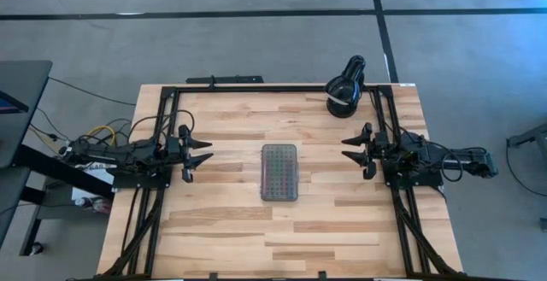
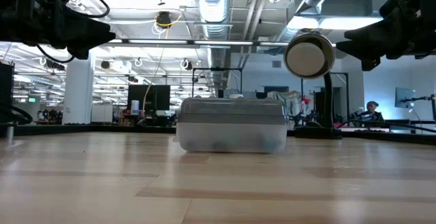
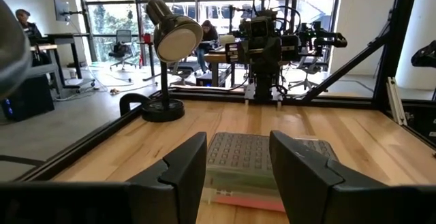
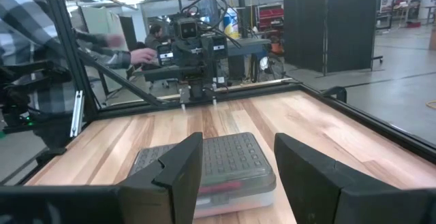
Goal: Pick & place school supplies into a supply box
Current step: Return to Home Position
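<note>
- Left gripper [image 1: 203, 151]: jaws part open, empty, raised off the table [image 1: 222, 230], pointing at the right gripper.
- Right gripper [image 1: 347, 147]: jaws part open too, nothing in them, facing the left one.
- Box [image 1: 279, 172]: flat on the table between the two grippers, well apart from both and slightly nearer the front edge than their tips.
- Lid [image 3: 240, 150]: grey, dotted, closed on the box.
- Pink supply [image 4: 219, 186]: visible through the clear wall, ahead of the right fingers [image 4: 180, 173]; other contents too blurred to tell.
- Lamp [image 1: 345, 87]: black, near the right gripper, on its far-edge side.
- Person [image 4: 27, 47]: plaid sleeve, off the table behind the left arm.
</note>
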### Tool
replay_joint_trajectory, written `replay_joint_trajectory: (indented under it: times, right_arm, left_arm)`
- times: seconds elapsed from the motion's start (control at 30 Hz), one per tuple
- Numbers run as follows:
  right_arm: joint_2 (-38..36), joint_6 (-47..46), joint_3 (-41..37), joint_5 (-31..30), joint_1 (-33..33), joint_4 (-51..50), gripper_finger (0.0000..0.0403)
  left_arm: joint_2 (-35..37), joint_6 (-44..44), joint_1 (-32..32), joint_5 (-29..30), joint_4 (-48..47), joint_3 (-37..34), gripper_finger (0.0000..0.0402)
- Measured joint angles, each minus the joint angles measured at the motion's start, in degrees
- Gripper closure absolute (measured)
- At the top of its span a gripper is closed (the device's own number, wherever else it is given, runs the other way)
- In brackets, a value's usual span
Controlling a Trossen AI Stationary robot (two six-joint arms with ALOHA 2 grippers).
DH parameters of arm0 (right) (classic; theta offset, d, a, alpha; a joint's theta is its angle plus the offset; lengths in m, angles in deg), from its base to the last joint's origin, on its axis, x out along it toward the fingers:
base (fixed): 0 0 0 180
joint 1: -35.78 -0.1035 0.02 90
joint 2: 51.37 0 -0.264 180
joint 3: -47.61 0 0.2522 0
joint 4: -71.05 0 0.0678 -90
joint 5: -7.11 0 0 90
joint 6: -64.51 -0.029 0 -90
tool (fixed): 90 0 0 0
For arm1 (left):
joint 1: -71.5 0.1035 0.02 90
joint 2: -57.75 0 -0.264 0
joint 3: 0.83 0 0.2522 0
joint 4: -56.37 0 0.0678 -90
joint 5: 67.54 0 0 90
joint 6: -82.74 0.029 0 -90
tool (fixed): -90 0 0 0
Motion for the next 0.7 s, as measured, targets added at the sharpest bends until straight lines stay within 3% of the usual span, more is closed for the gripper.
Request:
replay_joint_trajectory:
  times: [0.7]
  right_arm:
    - [0.0, 0.0, 0.0, 0.0, 0.0, 0.0, 0.0226]
  left_arm:
    - [0.0, 0.0, 0.0, 0.0, 0.0, 0.0, 0.0246]
